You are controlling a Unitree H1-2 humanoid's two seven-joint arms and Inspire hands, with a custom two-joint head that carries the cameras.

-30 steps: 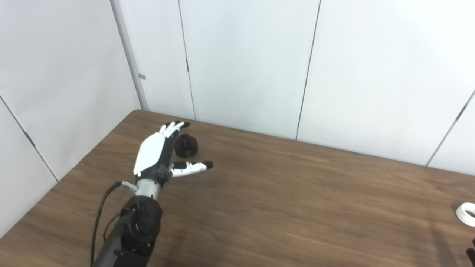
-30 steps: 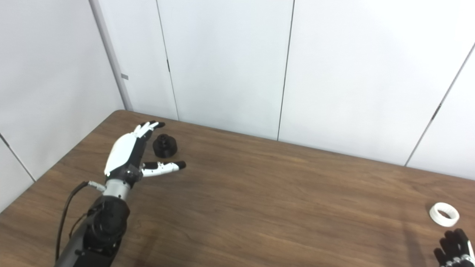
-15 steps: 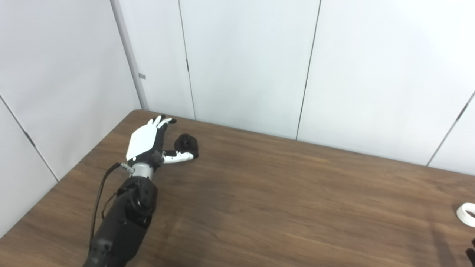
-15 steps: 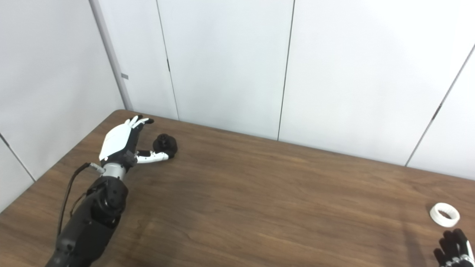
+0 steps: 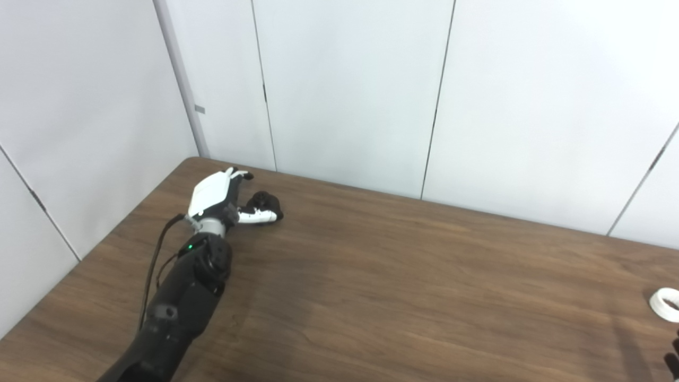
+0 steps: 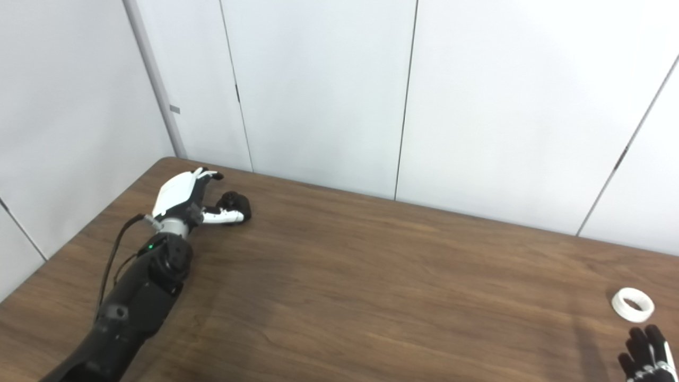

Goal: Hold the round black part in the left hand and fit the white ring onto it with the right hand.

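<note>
Bare lab or test cell: plain white panel walls (image 5: 345,90) enclosing a wood-grain table (image 5: 398,286), robot arm (image 5: 180,297) with cable.

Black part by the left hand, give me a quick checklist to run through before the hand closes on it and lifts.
1. Left hand at the round black part: ok, it sits beside the part at the far left of the table.
2. Thumb placed: ok, it lies along the part's near side.
3. Fingers wrapped around the far side: not ok, they point past the part and are not closed on it.
4. Part lifted off the table: not ok, it rests on the wood.
5. White ring free to pick: ok, it lies alone near the right edge.
6. Right hand ready: cannot tell, only its fingertips show at the bottom corner.
</note>
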